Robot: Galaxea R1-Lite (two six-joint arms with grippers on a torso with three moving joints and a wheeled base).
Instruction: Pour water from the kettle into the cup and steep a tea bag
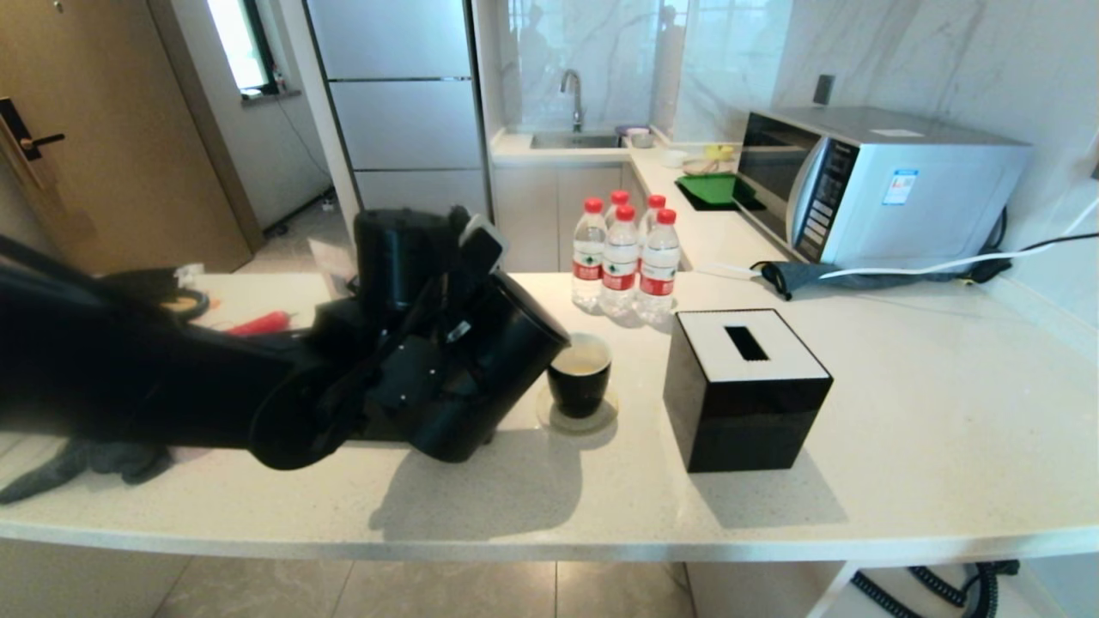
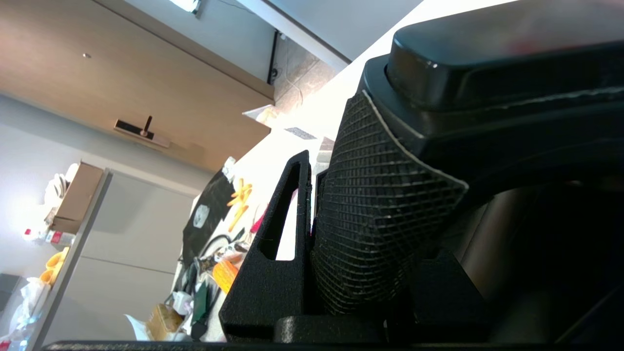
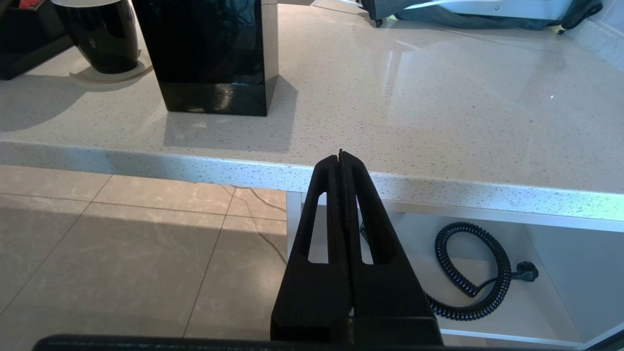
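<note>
The bench [image 1: 901, 412] carries everything here, and the biggest thing on it is the microwave [image 1: 876, 184] at about two o'clock from the cup. Next in size is the kettle [image 1: 489, 369], tipped hard over so its long axis slants down toward three o'clock, with the spout end just at the cup's rim. The left hand [image 1: 403, 360] is clamped on the kettle's handle; in the left wrist view one finger [image 2: 273, 253] lies against the textured grip of the kettle [image 2: 385, 219]. The tissue box [image 1: 743, 386] stands just beside the cup at three o'clock, and five water bottles [image 1: 622, 257] cluster at twelve. The cup [image 1: 580, 374] sits on a small coaster [image 1: 577, 416], directly at three o'clock from the left hand, and holds pale water [image 1: 582, 364] already well up its white inside. Pouring looks nearly done; the next move probably calls for righting the kettle before the cup overfills. The right hand [image 3: 341, 161] is parked just past the bench's front edge at the cup's five o'clock, fingers pressed together on nothing, well apart from the cup [image 3: 100, 36]. The tea bag cannot be made out.
</note>
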